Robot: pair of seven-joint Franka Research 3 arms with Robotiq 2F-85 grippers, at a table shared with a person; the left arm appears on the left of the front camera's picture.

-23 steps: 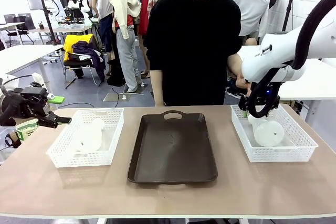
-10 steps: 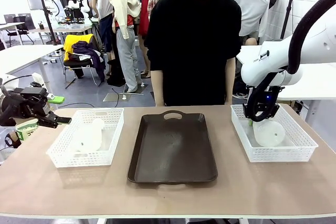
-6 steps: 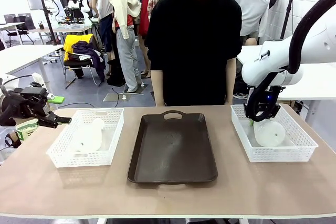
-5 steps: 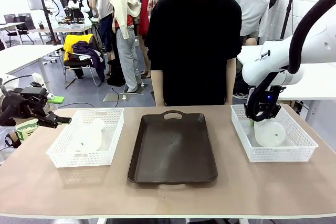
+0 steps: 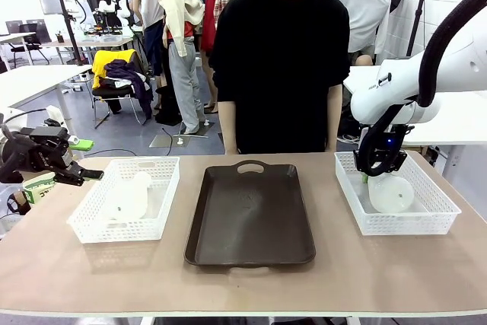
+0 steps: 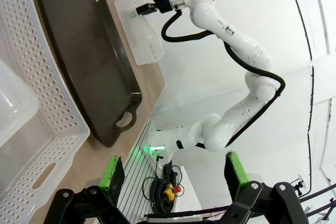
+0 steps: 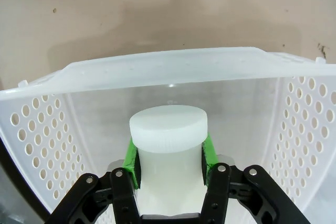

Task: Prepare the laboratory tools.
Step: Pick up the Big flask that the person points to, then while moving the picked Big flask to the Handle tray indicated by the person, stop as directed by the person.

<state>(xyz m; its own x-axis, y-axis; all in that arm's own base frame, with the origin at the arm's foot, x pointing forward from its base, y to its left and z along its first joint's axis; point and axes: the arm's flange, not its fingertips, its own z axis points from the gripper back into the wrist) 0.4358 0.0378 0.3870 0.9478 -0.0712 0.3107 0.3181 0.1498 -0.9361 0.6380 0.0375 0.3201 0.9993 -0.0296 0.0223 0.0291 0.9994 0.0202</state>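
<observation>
One frosted-white flask point(image 5: 391, 193) lies tilted in the right white basket point(image 5: 437, 215), neck toward the back left. My right gripper point(image 5: 372, 170) is shut on that neck. In the right wrist view the green pads point(image 7: 132, 162) press both sides of the neck below the flat cap point(image 7: 168, 128), with the gripper point(image 7: 169, 165) facing the basket wall point(image 7: 168, 77). A second flask point(image 5: 128, 198) lies in the left basket point(image 5: 95, 230). My left gripper point(image 5: 74, 173) hangs open beside that basket's left edge. In the left wrist view it point(image 6: 173, 174) holds nothing, and the flask point(image 6: 11, 109) shows at the far left.
A dark brown tray point(image 5: 249, 218) with handles lies between the baskets. A person in black stands at the far edge behind it, arms down. A green-and-white tape roll point(image 5: 36, 186) sits at the table's left edge. The front strip of the table is bare.
The person's hand has drawn back from the right arm. My right gripper has moved slightly down and closed on the flask neck. The left arm has not moved.
</observation>
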